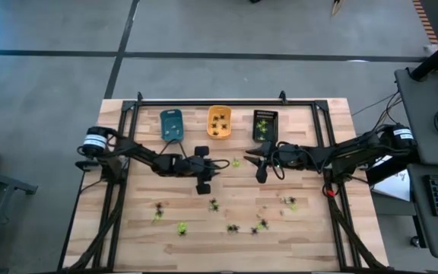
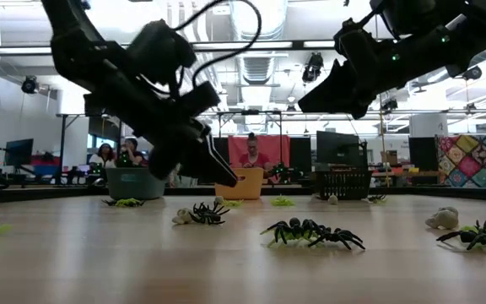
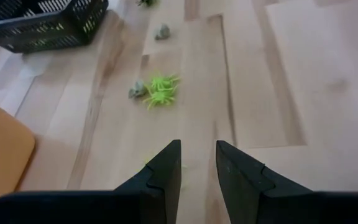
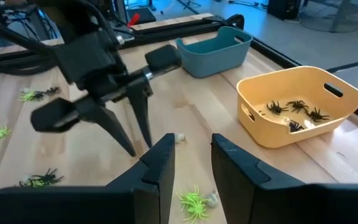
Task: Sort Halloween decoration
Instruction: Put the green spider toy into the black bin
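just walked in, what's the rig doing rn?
Sorting Halloween decorations into three trays. Both arms hover mid-table with nothing held: the left tool and the right tool flank a yellow-green spider, jaws slightly apart. The orange tray holds black spiders, the black tray green ones. More spiders lie scattered along the near side.

Even overhead light falls on the wooden table (image 1: 303, 228), with soft shadows. In the low view, bright ceiling lamps (image 2: 251, 44) glare, leaving both arms dark, blurred silhouettes.
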Robot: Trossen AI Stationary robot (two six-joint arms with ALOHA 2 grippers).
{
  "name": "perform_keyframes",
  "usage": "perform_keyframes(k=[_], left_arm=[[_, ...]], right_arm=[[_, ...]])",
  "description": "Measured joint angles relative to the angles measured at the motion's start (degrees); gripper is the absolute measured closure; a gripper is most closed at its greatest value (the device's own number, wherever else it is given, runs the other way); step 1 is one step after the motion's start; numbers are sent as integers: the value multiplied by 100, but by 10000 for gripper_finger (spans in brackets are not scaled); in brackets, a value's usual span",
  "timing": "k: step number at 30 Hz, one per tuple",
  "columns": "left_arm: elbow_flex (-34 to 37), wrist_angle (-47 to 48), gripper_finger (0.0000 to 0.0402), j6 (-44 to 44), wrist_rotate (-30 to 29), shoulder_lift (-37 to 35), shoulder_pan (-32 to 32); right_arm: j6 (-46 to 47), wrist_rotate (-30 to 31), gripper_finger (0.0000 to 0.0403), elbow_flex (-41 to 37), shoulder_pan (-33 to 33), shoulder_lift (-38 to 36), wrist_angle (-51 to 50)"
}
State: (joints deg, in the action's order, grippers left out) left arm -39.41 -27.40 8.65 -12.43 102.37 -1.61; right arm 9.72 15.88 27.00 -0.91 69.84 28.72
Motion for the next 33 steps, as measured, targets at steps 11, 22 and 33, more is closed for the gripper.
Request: perform_keyframes(k=[11, 22, 33], left_arm=[[-31, -1, 278, 251, -7, 105, 251], [-31, -87, 259, 290, 188, 422, 289], [-31, -64, 281, 112, 169, 433, 477]], right_arm=[[15, -4, 311, -2, -24, 0, -19], [-23, -4, 309, -2, -24, 0, -27], [-27, -4, 316, -4, -24, 0, -31]])
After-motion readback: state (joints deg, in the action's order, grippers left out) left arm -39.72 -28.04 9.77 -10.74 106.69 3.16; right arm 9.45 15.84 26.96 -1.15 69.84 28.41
